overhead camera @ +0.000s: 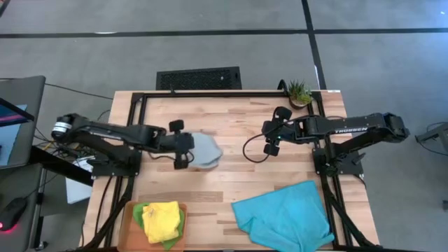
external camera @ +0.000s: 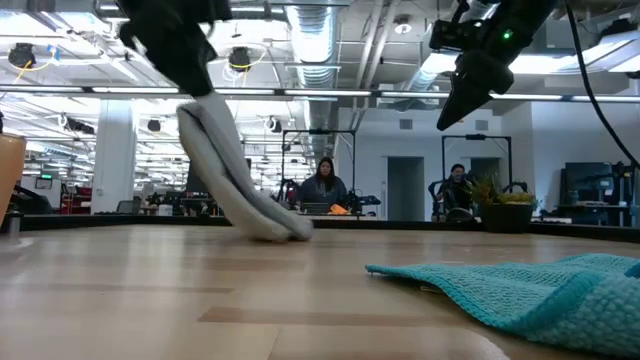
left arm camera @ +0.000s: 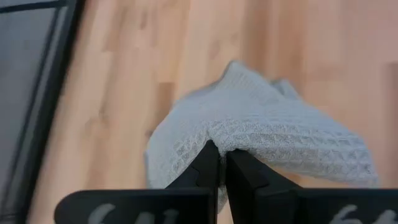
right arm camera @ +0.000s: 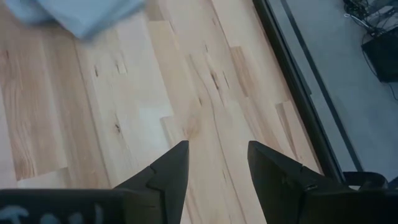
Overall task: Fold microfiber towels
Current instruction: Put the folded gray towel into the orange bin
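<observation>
A light grey towel hangs from my left gripper, which is shut on it above the table's middle. Its lower end lies on the wood. My right gripper hovers open over the far right of the table, nothing between its fingers. The turquoise towel lies crumpled at the near right. A yellow towel lies folded on a green towel in the orange tray at the near left. My left gripper pinches a bunched fold of the grey towel between its two fingers, slanting down from the table's left. The cloth drapes slack below the fingers. Its far end rests on the table.
A small potted plant stands at the far right corner. A black frame rail runs along the table's edges. Bare wood lies between the grey towel and the turquoise one.
</observation>
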Robot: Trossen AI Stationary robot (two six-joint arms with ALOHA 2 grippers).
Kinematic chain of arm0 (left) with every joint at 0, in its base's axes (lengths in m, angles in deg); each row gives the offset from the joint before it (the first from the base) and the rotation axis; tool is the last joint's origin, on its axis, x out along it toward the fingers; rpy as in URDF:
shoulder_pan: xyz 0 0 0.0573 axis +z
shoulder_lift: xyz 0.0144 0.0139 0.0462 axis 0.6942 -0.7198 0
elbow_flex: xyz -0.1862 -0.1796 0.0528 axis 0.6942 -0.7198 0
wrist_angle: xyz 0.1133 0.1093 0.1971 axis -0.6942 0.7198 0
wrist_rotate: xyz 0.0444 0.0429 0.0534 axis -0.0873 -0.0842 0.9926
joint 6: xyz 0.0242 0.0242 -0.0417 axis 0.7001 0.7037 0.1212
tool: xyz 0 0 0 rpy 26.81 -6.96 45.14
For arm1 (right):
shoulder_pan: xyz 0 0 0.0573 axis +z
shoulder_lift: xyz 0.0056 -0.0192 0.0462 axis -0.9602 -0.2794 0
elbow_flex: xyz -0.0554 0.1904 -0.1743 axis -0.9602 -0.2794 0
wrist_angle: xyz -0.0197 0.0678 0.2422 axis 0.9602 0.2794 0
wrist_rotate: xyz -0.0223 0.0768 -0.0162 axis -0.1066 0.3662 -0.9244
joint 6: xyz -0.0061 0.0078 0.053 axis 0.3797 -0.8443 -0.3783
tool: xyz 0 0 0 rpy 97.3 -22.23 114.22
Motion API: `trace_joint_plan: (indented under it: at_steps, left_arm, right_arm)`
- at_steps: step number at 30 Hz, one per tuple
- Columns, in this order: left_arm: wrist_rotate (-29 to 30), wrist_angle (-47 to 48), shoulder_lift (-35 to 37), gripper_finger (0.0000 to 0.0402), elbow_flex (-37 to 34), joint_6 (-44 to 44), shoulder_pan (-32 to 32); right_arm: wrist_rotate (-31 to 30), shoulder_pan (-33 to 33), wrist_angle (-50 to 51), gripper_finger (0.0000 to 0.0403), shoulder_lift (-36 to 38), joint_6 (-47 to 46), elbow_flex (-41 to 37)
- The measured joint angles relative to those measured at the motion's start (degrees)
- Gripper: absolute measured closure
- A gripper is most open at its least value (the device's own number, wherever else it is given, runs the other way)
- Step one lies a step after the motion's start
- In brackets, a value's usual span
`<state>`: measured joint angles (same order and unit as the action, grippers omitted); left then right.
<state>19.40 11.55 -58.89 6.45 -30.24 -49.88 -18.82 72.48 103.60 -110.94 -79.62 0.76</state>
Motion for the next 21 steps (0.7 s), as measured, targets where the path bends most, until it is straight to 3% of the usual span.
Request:
trace_joint_plan:
  at_steps: [17, 21]
  left_arm:
    - [-1.1, 3.4, 4.9, 0.0401, 0.0, -19.0, -19.1]
    - [3.6, 3.5, 4.8, 0.0401, 2.0, -23.1, -24.4]
  right_arm:
    - [0.6, 0.0, -1.3, 0.0214, 0.0, -4.8, 0.0]
    - [0.6, 0.0, -1.3, 0.0214, 0.0, -6.5, 0.0]
